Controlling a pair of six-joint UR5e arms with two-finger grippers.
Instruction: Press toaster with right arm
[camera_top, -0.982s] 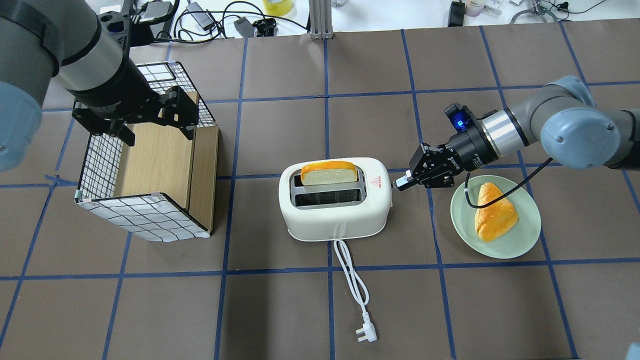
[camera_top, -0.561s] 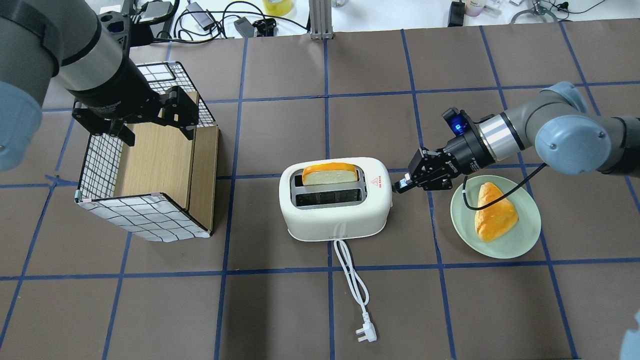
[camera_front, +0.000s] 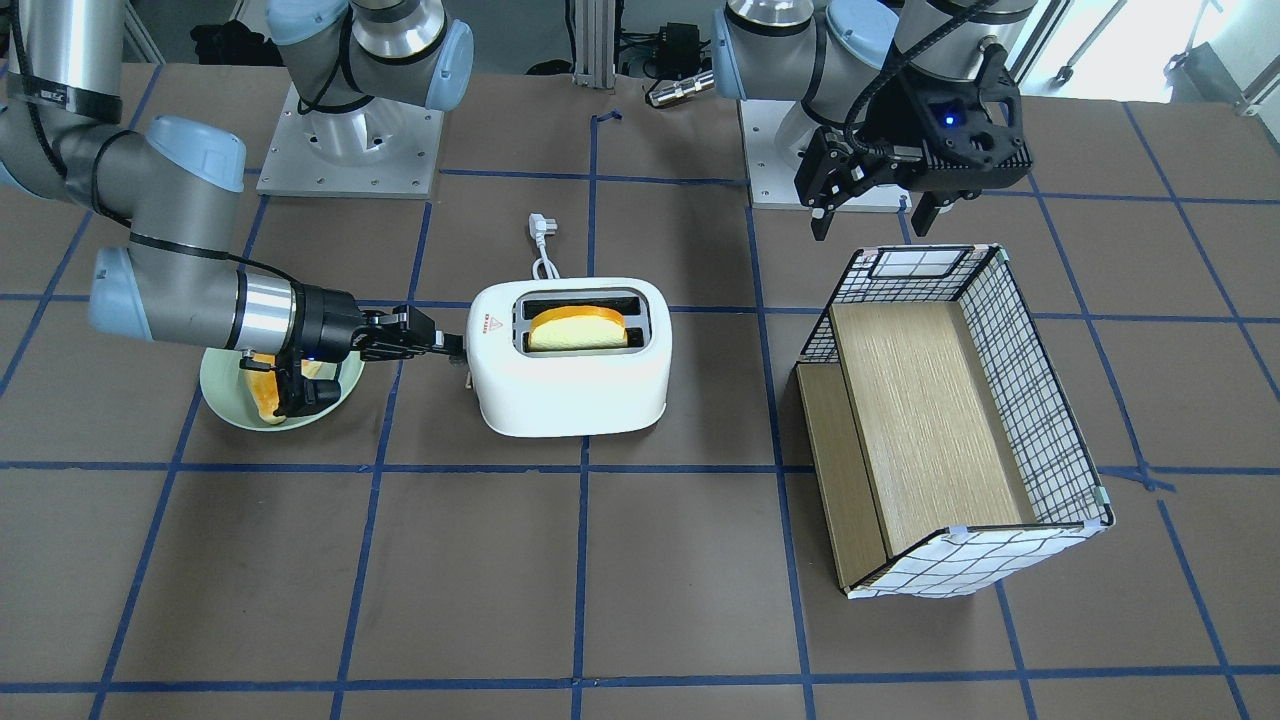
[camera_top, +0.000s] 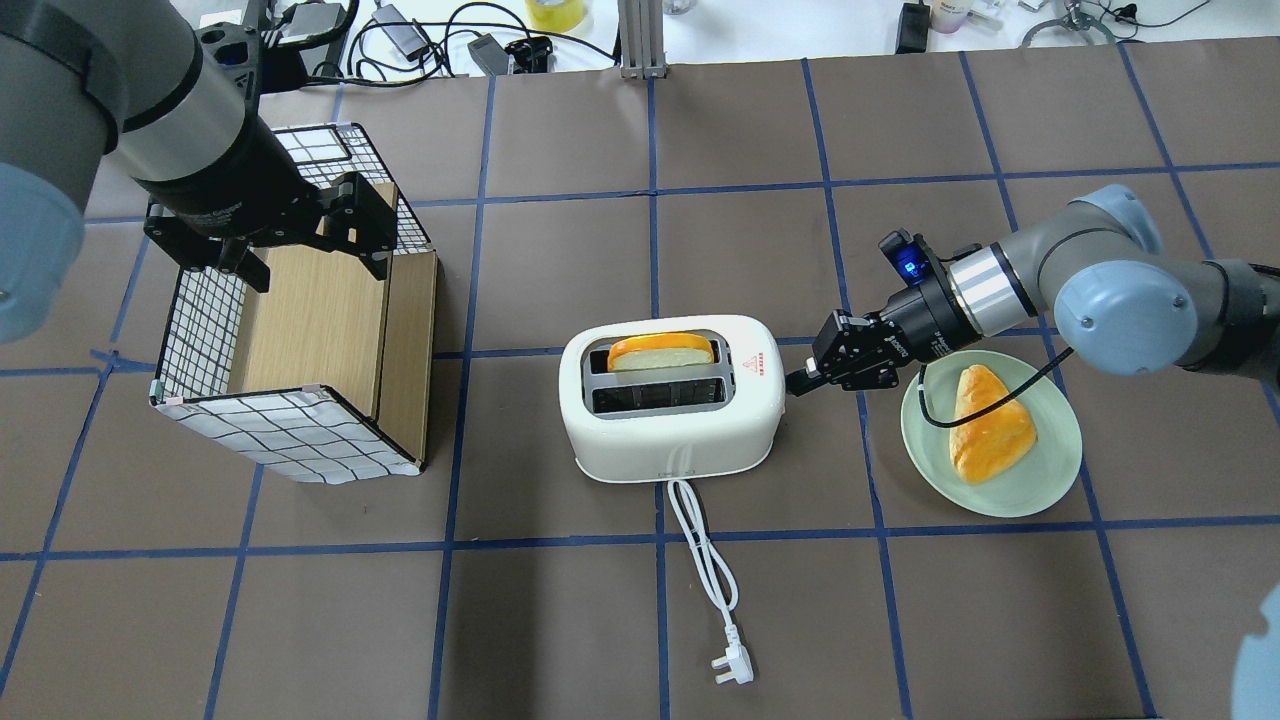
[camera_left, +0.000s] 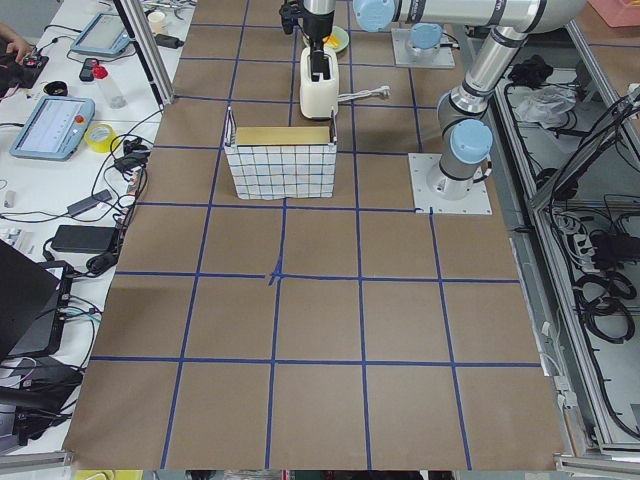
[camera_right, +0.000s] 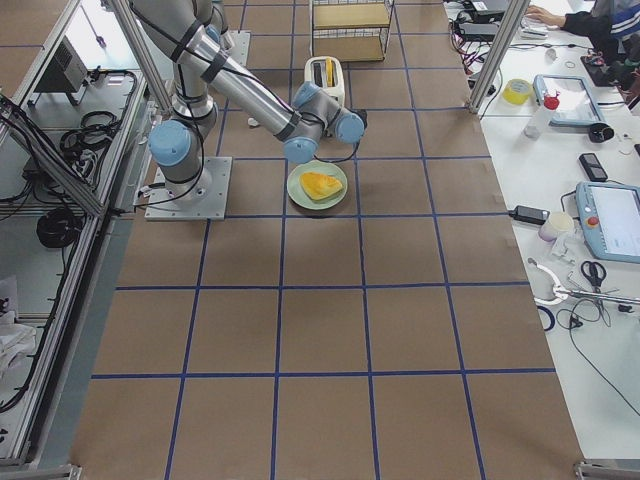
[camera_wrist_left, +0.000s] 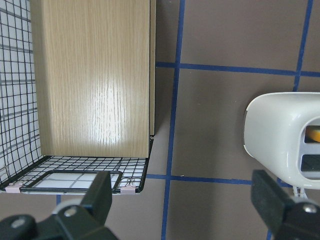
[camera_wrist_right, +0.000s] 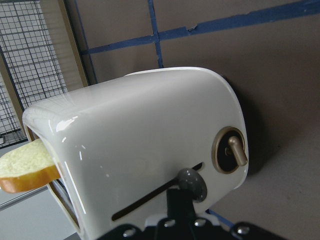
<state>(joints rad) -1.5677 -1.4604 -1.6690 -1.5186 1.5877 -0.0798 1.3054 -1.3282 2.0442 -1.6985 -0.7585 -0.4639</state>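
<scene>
The white toaster stands mid-table, also in the front view. A slice of bread sits low in its far slot. My right gripper is shut, and its tips rest on the grey lever at the toaster's end. In the right wrist view the lever sits partway down its slot, beside a gold dial. It also shows in the front view. My left gripper is open and empty above the basket.
A grid-patterned basket with a wooden floor stands to the left. A green plate holding a pastry lies under my right wrist. The toaster's white cord and plug trail toward the near edge.
My right gripper has pushed down at the toaster's end, and the bread slice has sunk lower into its slot. The left arm has not moved.
</scene>
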